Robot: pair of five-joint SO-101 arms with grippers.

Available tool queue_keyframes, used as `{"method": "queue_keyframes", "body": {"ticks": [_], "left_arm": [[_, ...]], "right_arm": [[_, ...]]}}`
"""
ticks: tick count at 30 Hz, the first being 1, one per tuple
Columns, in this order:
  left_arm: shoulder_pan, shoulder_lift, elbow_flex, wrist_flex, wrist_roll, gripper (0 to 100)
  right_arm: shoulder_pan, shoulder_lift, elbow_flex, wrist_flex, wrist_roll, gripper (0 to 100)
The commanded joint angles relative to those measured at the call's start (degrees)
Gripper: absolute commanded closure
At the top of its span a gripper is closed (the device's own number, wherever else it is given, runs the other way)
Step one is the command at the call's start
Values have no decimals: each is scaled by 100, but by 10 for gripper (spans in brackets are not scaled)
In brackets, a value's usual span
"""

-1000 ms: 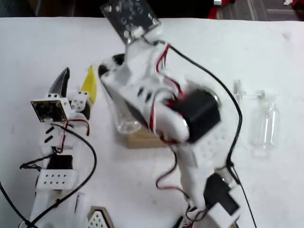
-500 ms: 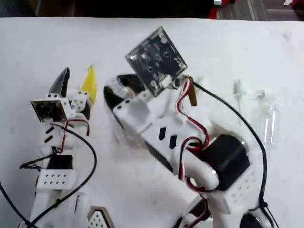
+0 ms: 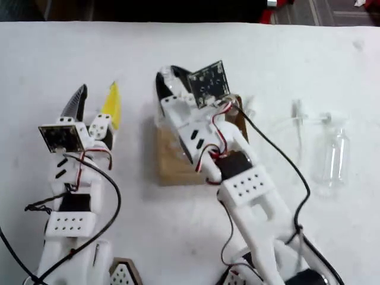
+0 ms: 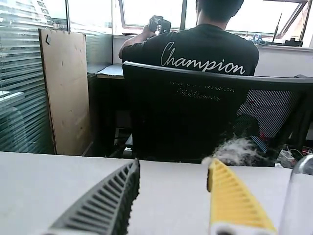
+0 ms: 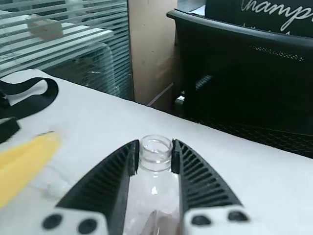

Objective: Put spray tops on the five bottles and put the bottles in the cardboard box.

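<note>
My right gripper (image 5: pixel 155 147) is shut on the neck of a clear open-topped bottle (image 5: pixel 156 155), which lies between its black fingers (image 5: pixel 110 181). In the high view this gripper (image 3: pixel 171 83) sits at the far edge of the brown cardboard box (image 3: pixel 169 161), and the arm covers most of the box. A second clear bottle (image 3: pixel 334 155) lies on the table at the right, with spray-top pieces (image 3: pixel 298 120) just beyond it. My left gripper (image 3: pixel 95 102) stands open to the left of the box, one finger black, one yellow, nothing between them (image 4: pixel 171 196).
The white table (image 3: pixel 297 59) has free room at the back and far left. A black office chair (image 4: pixel 205 117) stands past the table's far edge. The left arm's yellow finger (image 5: pixel 24 161) lies close beside my right gripper.
The right arm has folded down and back with the bottle in its gripper, which now points at the far side of the box. The left arm has not moved.
</note>
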Motion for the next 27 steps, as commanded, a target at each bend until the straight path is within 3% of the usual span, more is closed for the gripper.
{"method": "queue_keyframes", "body": {"ticks": [1, 13, 19, 27], "left_arm": [[-57, -119, -176, -158, 97, 789], [-31, -119, -176, -158, 79, 789], [-31, -110, -176, -158, 79, 789], [-22, -110, -176, -158, 62, 789]], "right_arm": [[119, 567, -26, -611, 9, 983], [251, 1516, -44, -1253, 18, 983], [198, 2167, -26, -2123, 703, 983], [207, 2703, -26, -2607, 730, 983]]}}
